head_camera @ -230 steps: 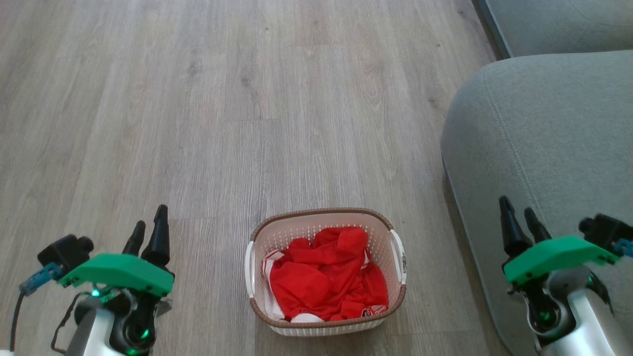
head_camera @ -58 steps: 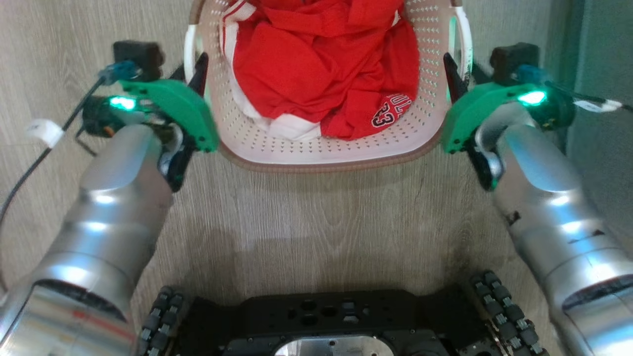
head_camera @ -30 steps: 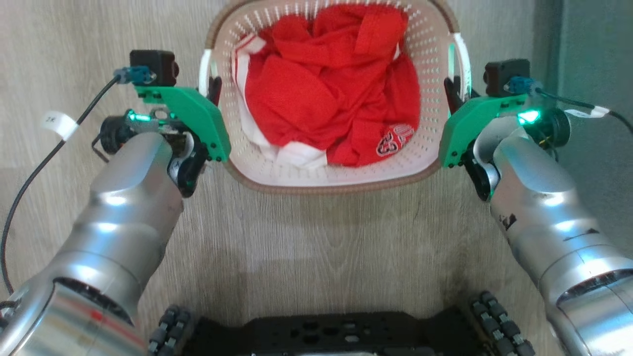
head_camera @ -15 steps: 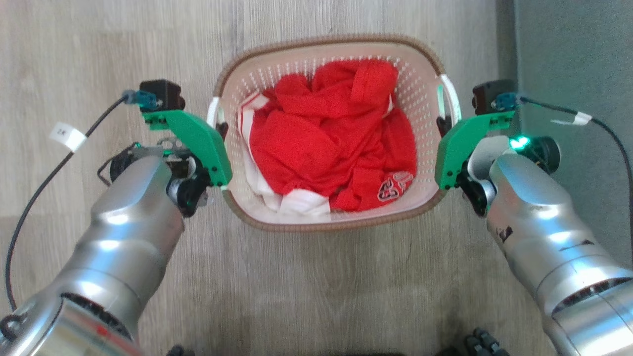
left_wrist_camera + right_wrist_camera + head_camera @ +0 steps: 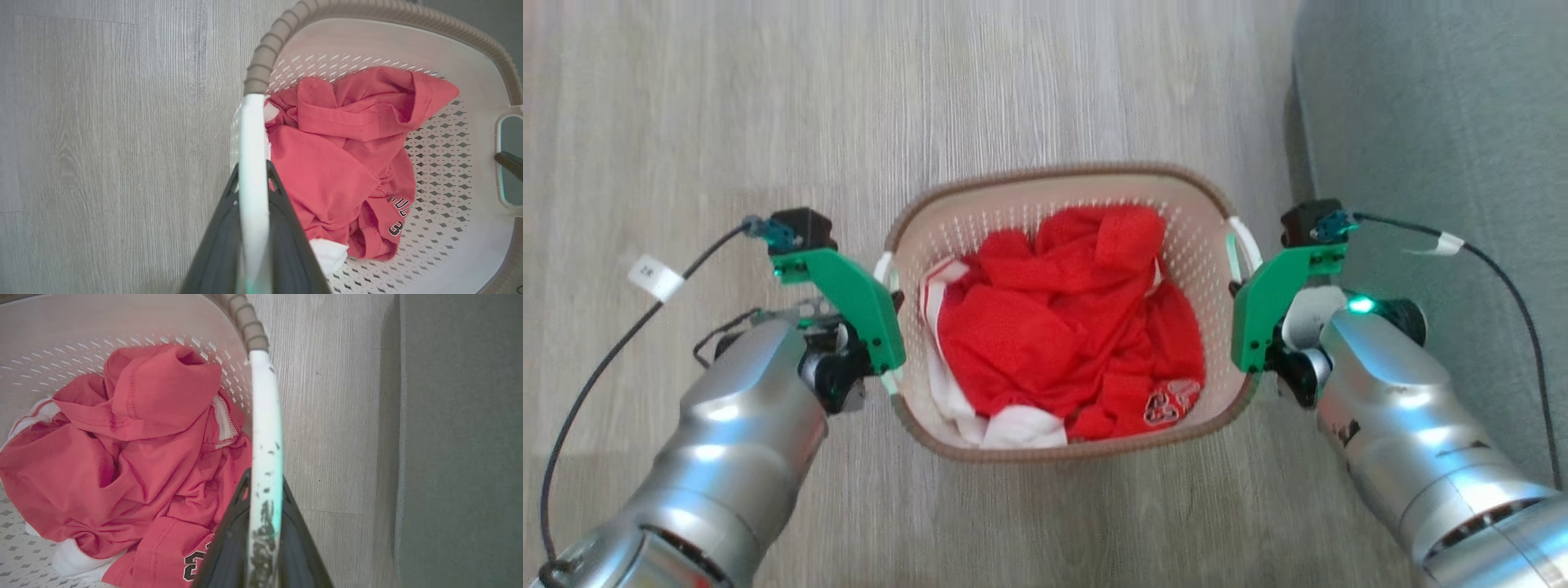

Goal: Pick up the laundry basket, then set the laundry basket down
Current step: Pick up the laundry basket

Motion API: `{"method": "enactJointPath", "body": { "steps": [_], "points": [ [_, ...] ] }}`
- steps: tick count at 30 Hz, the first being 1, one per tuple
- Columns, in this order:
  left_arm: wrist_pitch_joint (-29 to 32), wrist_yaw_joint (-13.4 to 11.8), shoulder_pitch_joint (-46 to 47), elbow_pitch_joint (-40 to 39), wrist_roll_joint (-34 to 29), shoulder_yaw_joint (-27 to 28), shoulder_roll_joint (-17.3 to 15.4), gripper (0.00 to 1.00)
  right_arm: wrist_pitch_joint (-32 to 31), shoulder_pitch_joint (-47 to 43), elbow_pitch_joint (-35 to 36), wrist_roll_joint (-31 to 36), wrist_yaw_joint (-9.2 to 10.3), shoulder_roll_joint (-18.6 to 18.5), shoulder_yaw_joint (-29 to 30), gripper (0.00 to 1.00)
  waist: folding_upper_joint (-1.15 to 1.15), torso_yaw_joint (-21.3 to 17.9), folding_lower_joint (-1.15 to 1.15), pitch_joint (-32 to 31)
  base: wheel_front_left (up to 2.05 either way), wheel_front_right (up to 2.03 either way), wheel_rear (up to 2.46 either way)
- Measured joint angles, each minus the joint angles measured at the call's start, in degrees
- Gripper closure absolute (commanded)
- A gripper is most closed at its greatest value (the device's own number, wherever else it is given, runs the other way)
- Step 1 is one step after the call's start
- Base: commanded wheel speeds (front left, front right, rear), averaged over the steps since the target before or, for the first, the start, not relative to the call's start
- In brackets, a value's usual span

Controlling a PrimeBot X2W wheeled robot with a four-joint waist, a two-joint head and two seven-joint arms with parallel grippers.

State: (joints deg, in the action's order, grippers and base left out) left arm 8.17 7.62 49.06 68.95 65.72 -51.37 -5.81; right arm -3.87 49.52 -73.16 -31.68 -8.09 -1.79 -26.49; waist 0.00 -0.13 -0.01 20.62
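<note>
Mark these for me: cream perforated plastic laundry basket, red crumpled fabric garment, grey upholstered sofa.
cream perforated plastic laundry basket [image 5: 1054, 173], head view, far brown rim.
red crumpled fabric garment [image 5: 1062, 335], head view, middle of the heap.
grey upholstered sofa [image 5: 1437, 122], head view, bare cushion surface.

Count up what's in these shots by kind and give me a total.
Basket: 1
Handles: 2 (left handle, right handle)
Grippers: 2 (left gripper, right gripper, each clamped on a handle)
Heap of red clothes: 1, separate pieces can't be counted
Grey sofa: 1
Total: 7
</note>
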Motion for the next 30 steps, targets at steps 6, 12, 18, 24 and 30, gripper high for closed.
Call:
{"method": "enactJointPath", "body": {
  "steps": [6, 12, 18, 24, 30],
  "points": [
    [2.6, 0.0, -2.7, 0.7, 1.3, -0.5, 0.1, 1.00, -3.8, -2.4, 0.0, -1.7, -0.01, 0.0, -0.9, 1.00, 0.00, -0.2, 0.00, -5.8, 0.00, 0.00, 0.00],
    [4.1, 0.1, -4.9, 1.5, 2.0, -1.0, 0.3, 1.00, -6.6, -4.5, -0.1, -2.8, -0.09, 0.1, -1.3, 1.00, 0.00, -0.3, 0.00, -10.4, 0.00, 0.00, 0.00],
    [6.0, 0.4, -7.1, 2.3, 2.8, -1.5, 0.5, 1.00, -9.3, -6.9, -0.1, -4.3, -0.10, 0.1, -1.2, 1.00, 0.00, -0.4, 0.00, -15.2, 0.00, 0.00, 0.00],
    [7.8, 0.5, -8.6, 2.8, 3.0, -1.7, 0.7, 1.00, -10.5, -9.3, -0.1, -5.4, -0.44, 0.1, -0.5, 1.00, 0.00, -0.3, 0.00, -19.1, 0.00, 0.00, 0.00],
    [9.3, 0.5, -9.7, 3.1, 3.5, -1.8, 0.8, 1.00, -12.2, -10.2, -0.1, -5.4, -0.49, 0.1, 0.1, 1.00, -0.01, -0.1, 0.00, -21.2, 0.00, 0.00, 0.00]
  ]
}}
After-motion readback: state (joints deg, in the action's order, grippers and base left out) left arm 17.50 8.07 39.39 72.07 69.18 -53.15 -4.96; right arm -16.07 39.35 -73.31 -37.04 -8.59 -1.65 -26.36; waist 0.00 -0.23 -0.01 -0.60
